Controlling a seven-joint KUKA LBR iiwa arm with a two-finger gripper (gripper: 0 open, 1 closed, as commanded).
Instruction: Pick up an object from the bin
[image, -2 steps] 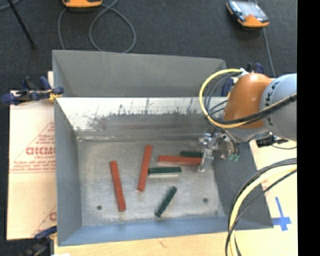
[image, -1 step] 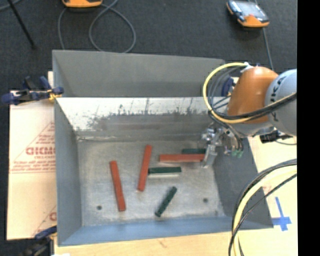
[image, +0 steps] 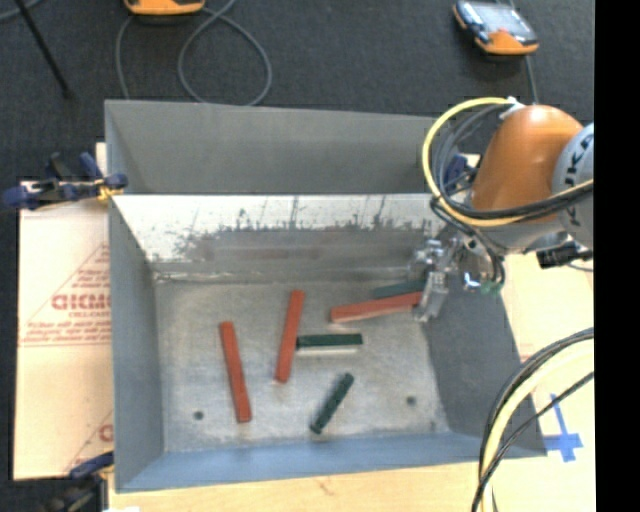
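At centre right of the bin (image: 300, 160), the end effector (image: 432, 290) meets the right end of a tilted red stick (image: 365, 311). The contact is hidden, so I cannot tell whether it is open or gripping. A dark green stick (image: 328, 341) lies just behind.

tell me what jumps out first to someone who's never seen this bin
The gripper, below the arm's orange cover, sits at the right end of a slanted red stick on the right side of the grey bin. Across the floor lie two more red sticks, one left and one central, and two dark green sticks, one central and one near the front.
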